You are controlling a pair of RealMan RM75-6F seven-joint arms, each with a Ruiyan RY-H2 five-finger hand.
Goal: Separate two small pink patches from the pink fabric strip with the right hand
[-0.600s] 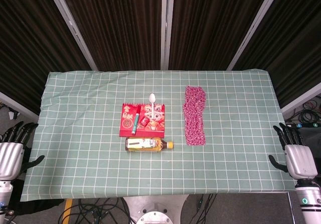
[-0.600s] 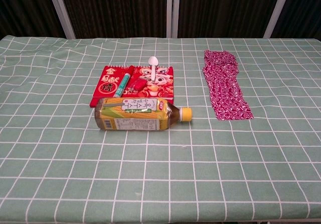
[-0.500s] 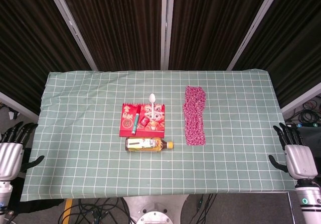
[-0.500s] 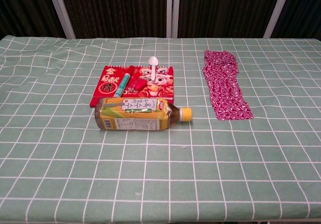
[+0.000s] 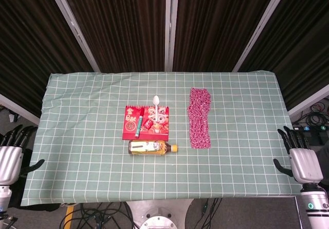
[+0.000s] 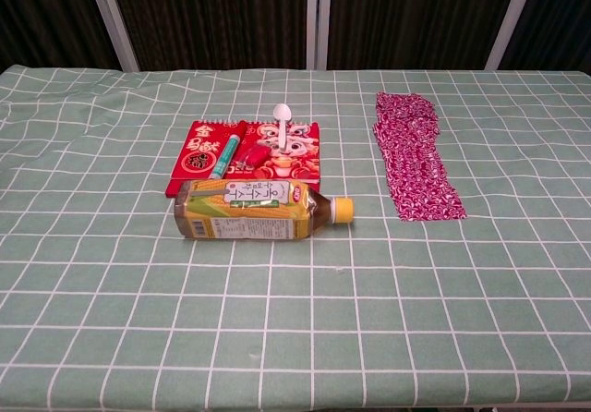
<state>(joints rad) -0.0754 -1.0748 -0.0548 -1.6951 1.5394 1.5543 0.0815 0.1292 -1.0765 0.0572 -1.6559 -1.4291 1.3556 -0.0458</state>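
Observation:
The pink patterned fabric strip [image 5: 199, 118] lies flat on the green checked tablecloth, right of centre, running front to back; the chest view shows the pink fabric strip [image 6: 415, 156] at the right. My right hand [image 5: 303, 159] hangs off the table's right front edge, fingers spread, holding nothing, far from the strip. My left hand [image 5: 11, 154] sits off the left front edge, fingers apart and empty. Neither hand appears in the chest view.
A red booklet [image 5: 146, 122] lies mid-table with a white spoon [image 5: 156, 102], a green pen [image 5: 138, 125] and small red items on it. A tea bottle [image 5: 151, 147] lies on its side in front of it. The tablecloth [image 5: 247, 106] covers the whole table.
Both hands have barely moved at the table's edges. The strip and other objects have not moved.

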